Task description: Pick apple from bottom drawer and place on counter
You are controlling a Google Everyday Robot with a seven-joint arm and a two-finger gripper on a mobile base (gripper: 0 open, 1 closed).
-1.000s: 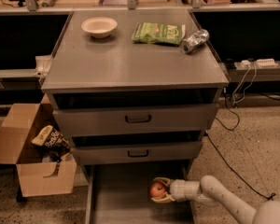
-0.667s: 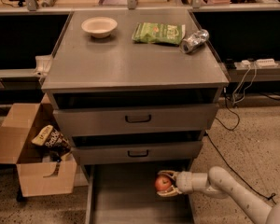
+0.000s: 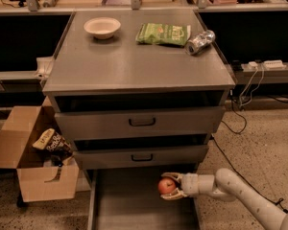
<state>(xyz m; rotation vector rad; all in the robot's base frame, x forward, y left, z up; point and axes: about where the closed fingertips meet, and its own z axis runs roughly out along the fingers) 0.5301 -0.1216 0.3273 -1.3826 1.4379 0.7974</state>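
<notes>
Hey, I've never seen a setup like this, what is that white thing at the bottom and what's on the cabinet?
That white thing is a robot arm reaching in from the lower right. Its two-finger gripper is shut on a red apple, over the open bottom drawer. The single view looks down at a grey drawer cabinet from the front. On its counter lie a white bowl, a green snack bag and a silver can on its side. A cardboard box stands beside it.

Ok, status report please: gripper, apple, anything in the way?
Gripper shut on apple, over right side of bottom drawer. Drawer fronts jut just above, below counter.
</notes>
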